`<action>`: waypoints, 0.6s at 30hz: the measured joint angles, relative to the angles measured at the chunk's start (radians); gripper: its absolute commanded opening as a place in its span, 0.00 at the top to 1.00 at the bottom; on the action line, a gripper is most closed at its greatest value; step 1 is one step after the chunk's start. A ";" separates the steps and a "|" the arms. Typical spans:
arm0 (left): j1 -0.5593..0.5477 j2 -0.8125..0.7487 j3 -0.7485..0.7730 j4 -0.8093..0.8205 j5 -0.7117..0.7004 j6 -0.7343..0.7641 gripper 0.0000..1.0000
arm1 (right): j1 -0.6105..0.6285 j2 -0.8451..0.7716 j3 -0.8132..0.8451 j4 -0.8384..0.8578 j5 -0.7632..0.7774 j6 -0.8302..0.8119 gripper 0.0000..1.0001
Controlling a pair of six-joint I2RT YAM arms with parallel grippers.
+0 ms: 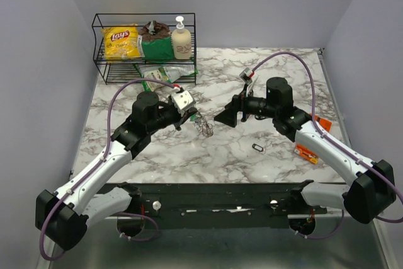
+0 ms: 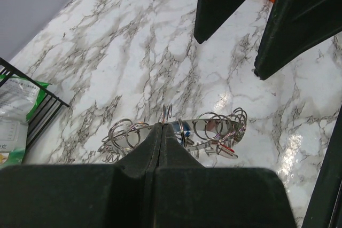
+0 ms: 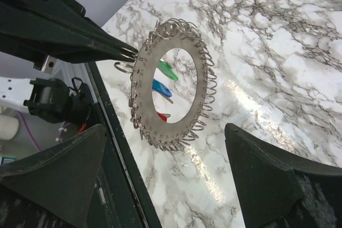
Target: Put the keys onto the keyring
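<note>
The keyring (image 3: 199, 86) is a flat metal disc with a big hole and many small split rings round its rim. My left gripper (image 2: 163, 126) is shut on its rim and holds it above the marble table; it also shows in the top view (image 1: 192, 118), with the keyring (image 1: 203, 128) at its tips. A green key (image 3: 169, 71), a blue key (image 3: 162, 88) and a red key (image 3: 162, 116) show through the hole, behind the disc. The red key (image 2: 227, 149) shows near the bottom edge of the hole. My right gripper (image 3: 165, 180) is open and empty, facing the disc a short way off (image 1: 227, 118).
A small dark loop (image 1: 258, 147) lies on the table in front of the right gripper. Orange packets (image 1: 306, 153) lie by the right arm. A black wire basket (image 1: 101, 61) with chips, a bottle and bags stands at the back left. The table's front rail (image 3: 115, 148) is close below.
</note>
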 measured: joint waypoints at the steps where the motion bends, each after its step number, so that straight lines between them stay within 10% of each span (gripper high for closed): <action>1: 0.000 0.000 0.000 0.000 -0.001 0.001 1.00 | 0.000 0.000 0.000 0.000 0.010 0.003 0.00; 18: 0.000 -0.024 -0.029 0.003 -0.003 0.046 1.00 | -0.006 -0.074 -0.154 -0.048 0.158 0.093 0.01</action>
